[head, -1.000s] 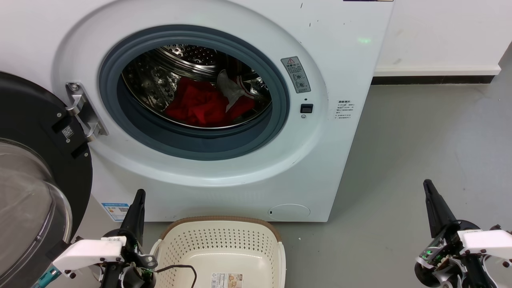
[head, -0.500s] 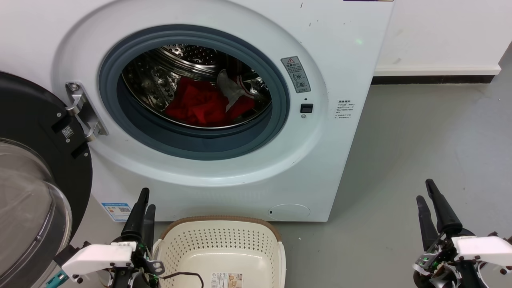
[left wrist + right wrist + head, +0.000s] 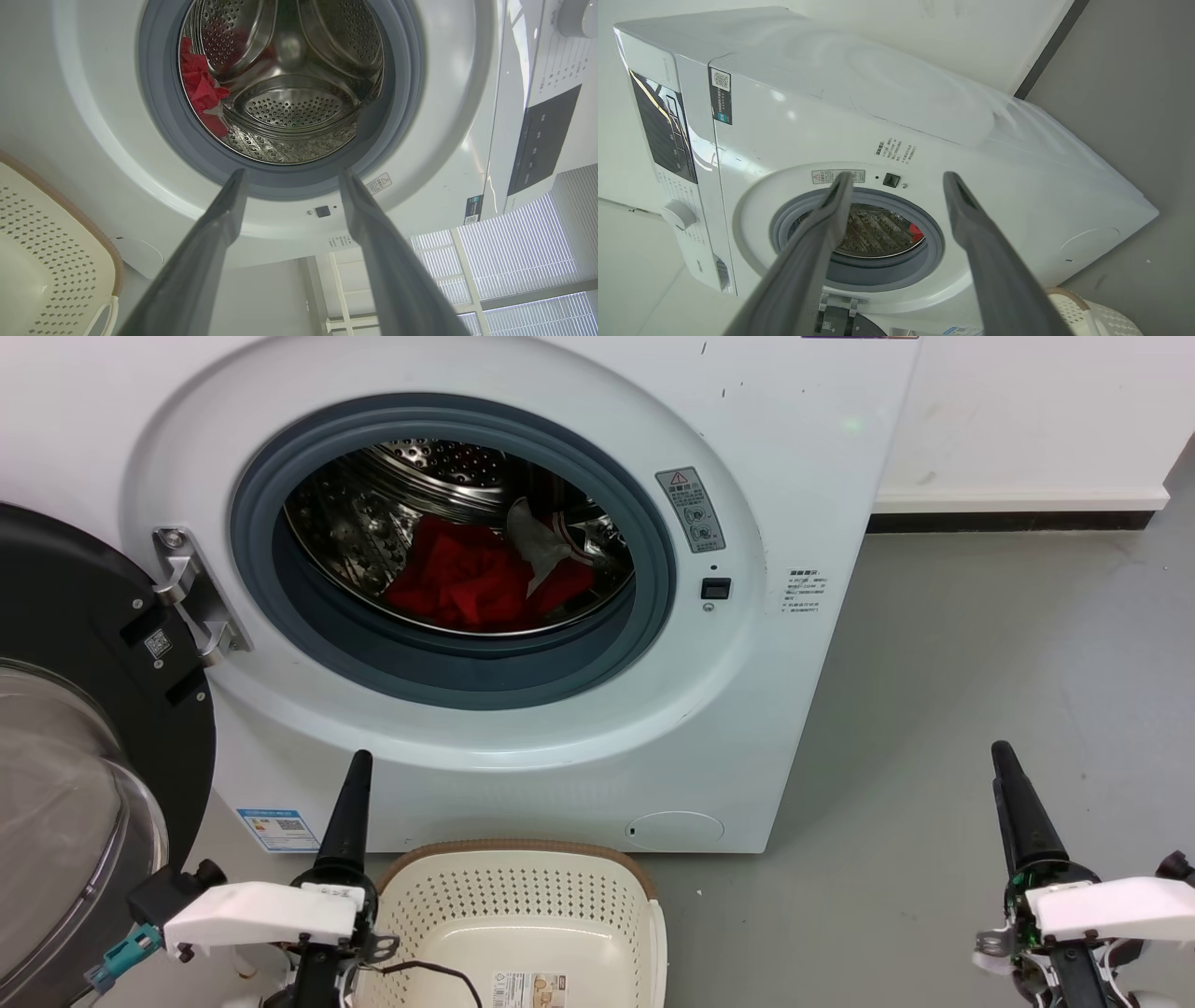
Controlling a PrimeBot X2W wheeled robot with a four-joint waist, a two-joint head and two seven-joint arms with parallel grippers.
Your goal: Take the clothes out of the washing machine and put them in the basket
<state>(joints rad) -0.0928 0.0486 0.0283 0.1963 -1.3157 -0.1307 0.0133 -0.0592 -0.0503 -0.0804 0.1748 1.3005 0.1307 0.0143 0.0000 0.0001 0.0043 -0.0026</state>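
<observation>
The large white front-loading washing machine [image 3: 803,448] stood on the grey floor [image 3: 980,663], its black-rimmed glass porthole door [image 3: 84,644] swung open to the left. The bright red soft fabric clothes [image 3: 462,583], with a pale grey-white piece on top at their right, lay in a heap at the bottom of the perforated steel drum [image 3: 411,495], behind the round grey rubber gasket [image 3: 448,672]. The cream-white perforated plastic basket [image 3: 523,847] with a brown rim sat on the floor just in front of the machine's lower front, below the opening, with a paper label on its bottom. The left gripper [image 3: 358,763] hung just beside the basket's left rim, its dark fingers pointing up at the machine; the left wrist view showed these fingers [image 3: 224,219] spread wide, holding nothing, the drum opening beyond them. The right gripper [image 3: 1004,751] hung over the bare floor well to the right of the machine, and in the right wrist view its fingers [image 3: 971,219] were likewise wide apart and empty.
</observation>
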